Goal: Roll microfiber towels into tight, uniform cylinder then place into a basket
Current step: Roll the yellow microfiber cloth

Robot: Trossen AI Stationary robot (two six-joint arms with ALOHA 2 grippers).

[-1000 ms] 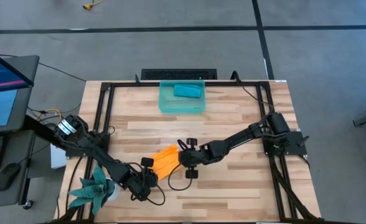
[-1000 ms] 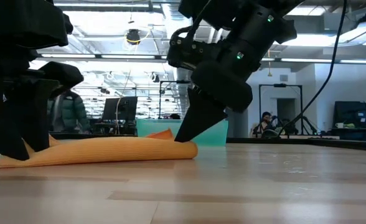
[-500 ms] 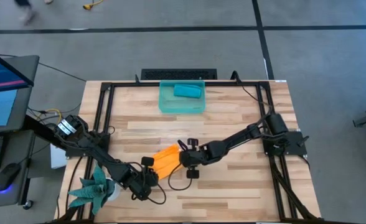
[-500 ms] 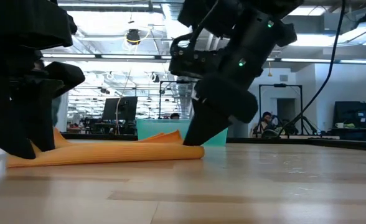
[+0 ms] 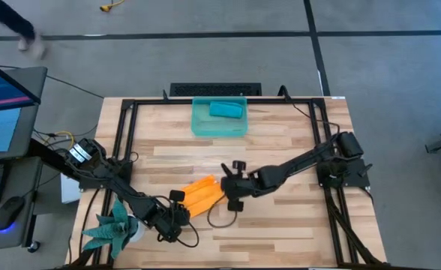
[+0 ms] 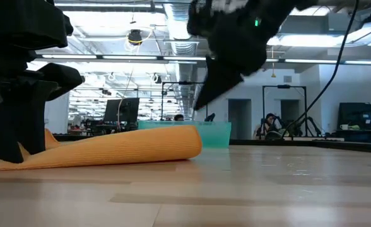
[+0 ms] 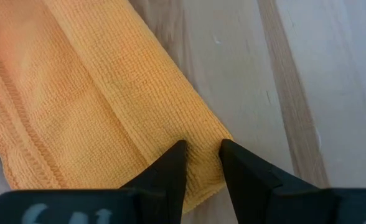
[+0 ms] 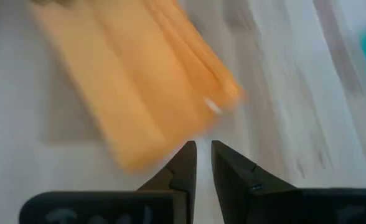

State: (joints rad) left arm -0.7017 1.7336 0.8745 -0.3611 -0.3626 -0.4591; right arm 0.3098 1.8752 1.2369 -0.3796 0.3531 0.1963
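Note:
The orange towel (image 5: 202, 193) lies on the table as a loose flattened roll, slanting from near left to far right; it also shows in the low view (image 6: 110, 150). My left gripper (image 5: 177, 213) is shut on its near-left end. My right gripper (image 5: 226, 187) is part open and empty, raised above the towel's far-right end (image 6: 195, 144), and hangs blurred in the low view (image 6: 203, 102). The teal-green basket (image 5: 198, 126) stands at the table's far middle with the rolled teal-blue towel (image 5: 226, 109) lying inside it. My left gripper pinches the orange towel's near-left end (image 7: 200, 144) between its two fingers, close to the end's edge, over several rolled layers. The fingers (image 6: 14, 142) point down from above. The towel lies on the table, slack.
A green spiky plant (image 5: 114, 225) stands at the table's near-left corner, beside my left arm. A black metal frame (image 5: 124, 127) runs round the table's edge. A dark cable (image 5: 214, 222) loops from my right gripper near the towel. Bare wood lies to the near right.
My right gripper has risen off the orange towel's far-right end and drawn back a little toward the table's right edge. That end, pressed flat before, now stands thicker and rounder. The towel's near-left end has stayed in my left gripper.

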